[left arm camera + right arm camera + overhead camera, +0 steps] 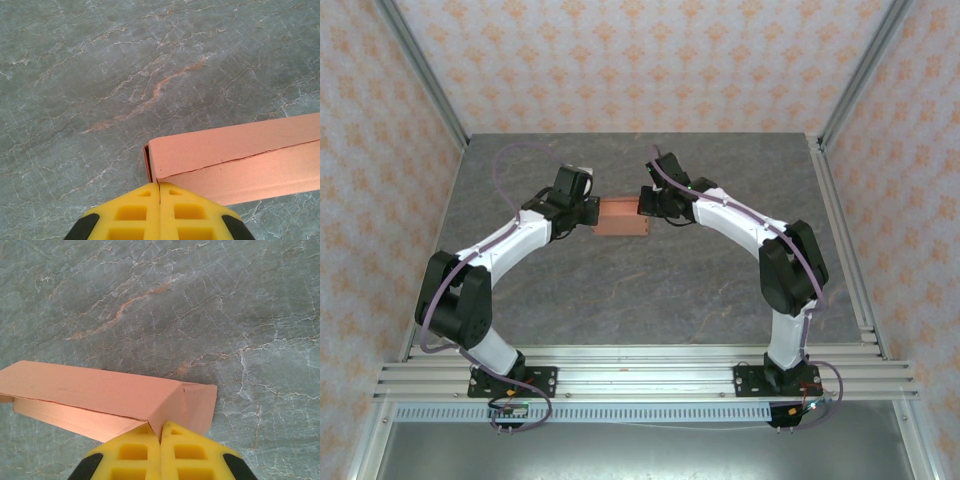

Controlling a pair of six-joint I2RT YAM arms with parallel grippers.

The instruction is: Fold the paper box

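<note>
Grey-green veined stone covers the counter (650,300), closed in by cream wallpaper walls (620,60) with an orange floral print and aluminium frame posts (420,65). I see the salmon-orange paper box (623,216), folded into a shallow rectangle, held above the counter's far middle between both arms. My left fingers (156,202) are pressed together, tips touching its left end. My right fingers (164,442) are likewise closed against its right end.

The paper box (623,216) is held above the table (650,295). The left gripper (594,212) stands at its left end, and the right gripper (644,203) at its right end.
</note>
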